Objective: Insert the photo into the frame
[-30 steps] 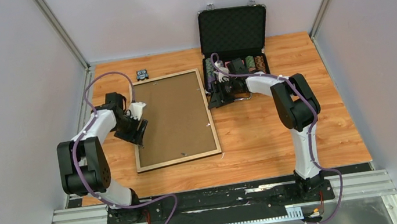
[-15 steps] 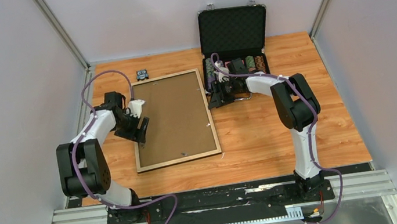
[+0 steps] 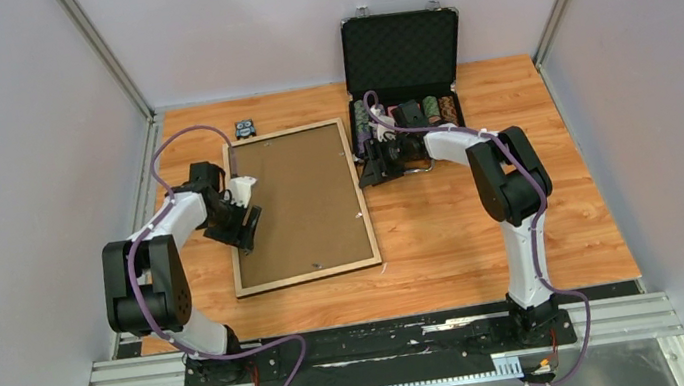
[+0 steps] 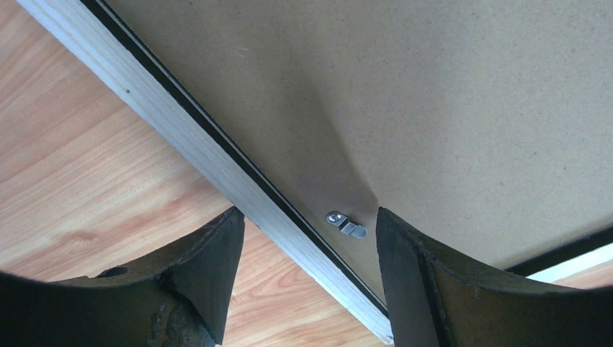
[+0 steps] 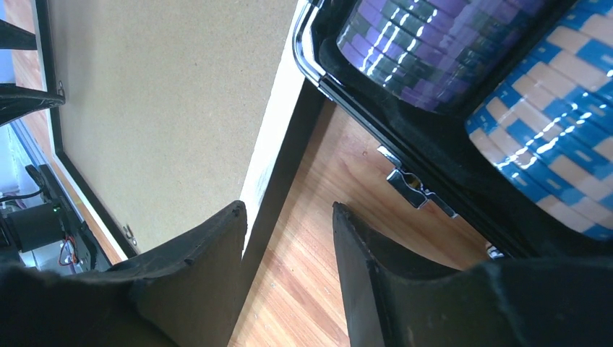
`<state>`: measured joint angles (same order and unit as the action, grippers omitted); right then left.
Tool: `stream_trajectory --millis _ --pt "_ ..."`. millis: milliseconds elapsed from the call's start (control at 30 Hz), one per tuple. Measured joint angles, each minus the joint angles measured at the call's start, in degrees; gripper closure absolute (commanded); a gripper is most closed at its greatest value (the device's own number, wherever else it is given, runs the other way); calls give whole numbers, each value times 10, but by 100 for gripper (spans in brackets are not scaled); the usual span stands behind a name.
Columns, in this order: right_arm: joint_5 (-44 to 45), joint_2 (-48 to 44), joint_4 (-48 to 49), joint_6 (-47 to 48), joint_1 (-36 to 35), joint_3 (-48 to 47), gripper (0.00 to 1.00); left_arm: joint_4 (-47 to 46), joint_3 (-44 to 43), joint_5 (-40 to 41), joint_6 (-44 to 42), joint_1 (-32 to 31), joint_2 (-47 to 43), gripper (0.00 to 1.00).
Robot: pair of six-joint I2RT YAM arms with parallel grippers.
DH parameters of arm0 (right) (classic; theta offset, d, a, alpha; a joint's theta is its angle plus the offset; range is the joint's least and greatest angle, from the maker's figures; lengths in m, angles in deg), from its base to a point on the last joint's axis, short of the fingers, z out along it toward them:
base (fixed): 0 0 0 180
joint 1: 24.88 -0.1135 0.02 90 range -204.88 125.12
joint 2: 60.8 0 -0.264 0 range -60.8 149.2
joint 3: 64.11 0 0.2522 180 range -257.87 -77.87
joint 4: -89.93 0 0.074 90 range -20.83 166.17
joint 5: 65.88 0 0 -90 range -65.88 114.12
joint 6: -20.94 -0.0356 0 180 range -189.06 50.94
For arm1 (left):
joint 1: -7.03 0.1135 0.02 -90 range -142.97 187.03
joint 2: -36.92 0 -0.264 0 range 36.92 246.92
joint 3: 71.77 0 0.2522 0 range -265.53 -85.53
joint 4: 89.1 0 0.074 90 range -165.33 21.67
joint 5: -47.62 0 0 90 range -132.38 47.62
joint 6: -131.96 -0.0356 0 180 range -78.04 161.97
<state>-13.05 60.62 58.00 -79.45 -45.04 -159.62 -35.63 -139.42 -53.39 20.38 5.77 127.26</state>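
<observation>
Carefully: the left gripper, jaws spread, straddles one rail of the frame, a metal clip just beneath it; nudge only that tab off the backing panel. The right gripper, likewise spread, straddles the opposite rail; the photo is unseen.

**Top external.** Fixed high behind the arm bases at the near edge of the worktop, facing down and forward. It stands far off and takes in the whole worktop, both arms and the walls.

**Left wrist.** Rides on the left claw, very close above the frame rail nearest the worktop's left edge and the brown backing panel.

**Right wrist.** Rides on the right claw, very close at the frame's opposite rail, beside the chip case.

**Shared.** The frame and backing panel show in all three views. The chip case shows in the top external and right wrist views.
</observation>
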Motion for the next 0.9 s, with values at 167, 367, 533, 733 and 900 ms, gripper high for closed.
stream_trajectory --millis 167,367,533,733,900 --pt "-1 0 0 0 1 0 50 -12 7 11 4 0 0 30" --pt "-3 1 0 0 1 0 50 -18 12 13 5 -1 0 37" --pt "-4 1 0 0 2 0 50 -21 17 19 4 -1 -6 40" --pt "-6 2 0 0 3 0 50 -24 23 24 0 -1 -14 44" --pt "-10 3 1 0 4 0 50 -23 24 26 -5 -1 -15 47"
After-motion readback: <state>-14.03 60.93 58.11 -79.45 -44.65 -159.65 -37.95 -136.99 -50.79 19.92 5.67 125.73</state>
